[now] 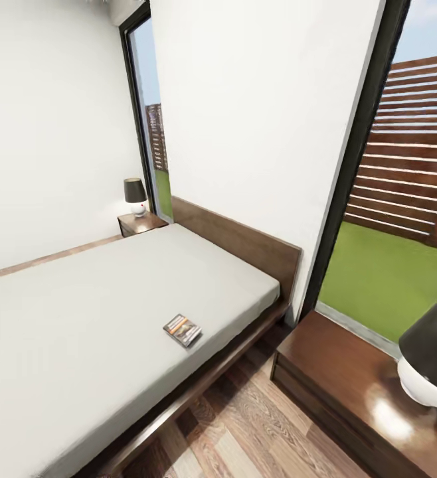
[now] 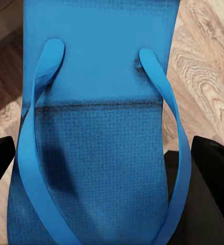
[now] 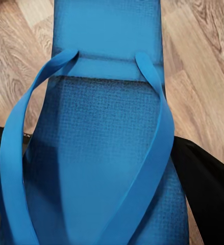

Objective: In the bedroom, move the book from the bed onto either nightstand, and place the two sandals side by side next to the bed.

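Observation:
The book (image 1: 182, 329), dark with an orange band, lies on the grey mattress of the bed (image 1: 92, 299) near its near edge, towards the headboard. One nightstand (image 1: 341, 378) stands close by at the right of the bed, and another nightstand (image 1: 141, 224) stands at the far side. In the left wrist view a bright blue sandal (image 2: 101, 76) with blue straps sits between the dark fingers (image 2: 214, 178) of my left gripper (image 2: 104, 168), over wood floor. My right gripper (image 3: 91, 168) is shut on the other blue sandal (image 3: 109, 117) the same way.
A dark-shaded lamp with a white base (image 1: 431, 358) stands on the near nightstand, and a similar lamp (image 1: 135, 196) on the far one. Tall windows (image 1: 404, 199) show grass and a slatted fence. A strip of wood floor (image 1: 245, 425) runs between bed and near nightstand.

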